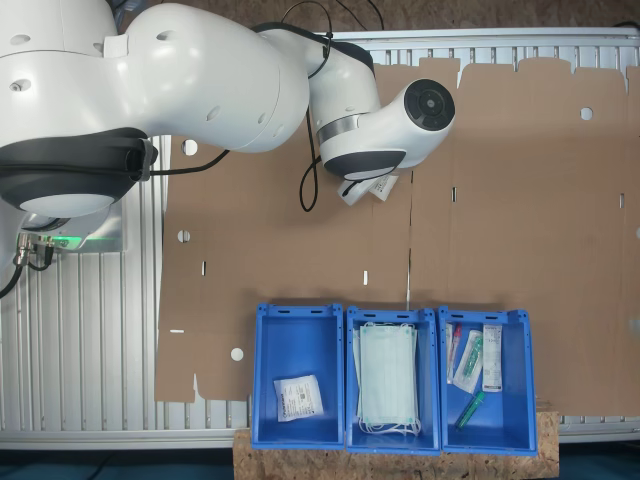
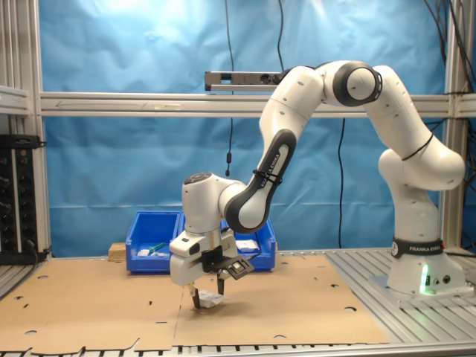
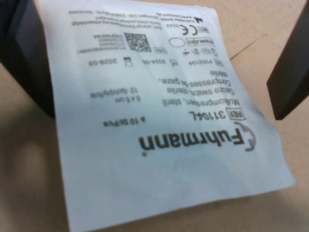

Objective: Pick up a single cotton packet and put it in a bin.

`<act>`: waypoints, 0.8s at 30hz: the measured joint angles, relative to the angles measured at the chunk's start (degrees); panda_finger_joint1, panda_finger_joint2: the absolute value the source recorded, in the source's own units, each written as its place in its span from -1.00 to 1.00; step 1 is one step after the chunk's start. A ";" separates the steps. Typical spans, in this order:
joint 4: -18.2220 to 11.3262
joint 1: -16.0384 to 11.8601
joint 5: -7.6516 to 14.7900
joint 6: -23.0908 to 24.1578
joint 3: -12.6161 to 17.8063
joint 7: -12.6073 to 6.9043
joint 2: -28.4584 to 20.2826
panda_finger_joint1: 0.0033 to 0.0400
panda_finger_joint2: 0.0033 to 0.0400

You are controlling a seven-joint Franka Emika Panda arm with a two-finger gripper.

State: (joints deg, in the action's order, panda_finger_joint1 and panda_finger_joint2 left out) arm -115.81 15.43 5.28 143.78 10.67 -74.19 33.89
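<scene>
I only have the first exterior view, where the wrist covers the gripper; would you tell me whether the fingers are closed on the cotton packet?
Observer: No. In the wrist view the cotton packet lies between the two fingers, which stand apart, with a clear gap on one side.
Operator: Thank you. Is the packet off the cardboard?
Observer: It seems not. In the second exterior view it appears to rest on the cardboard, with the gripper low around it.
</scene>
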 joint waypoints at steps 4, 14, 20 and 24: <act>-0.01 -0.09 0.00 0.00 0.00 0.00 0.00 1.00 1.00; -0.03 -0.40 0.00 0.00 0.00 0.00 0.00 1.00 1.00; -0.03 -0.49 0.00 0.00 0.00 0.00 0.00 1.00 1.00; -0.03 -0.49 0.00 0.00 0.00 0.00 0.00 1.00 1.00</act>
State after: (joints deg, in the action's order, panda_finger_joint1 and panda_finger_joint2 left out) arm -115.84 14.94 5.28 143.78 10.67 -74.19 33.89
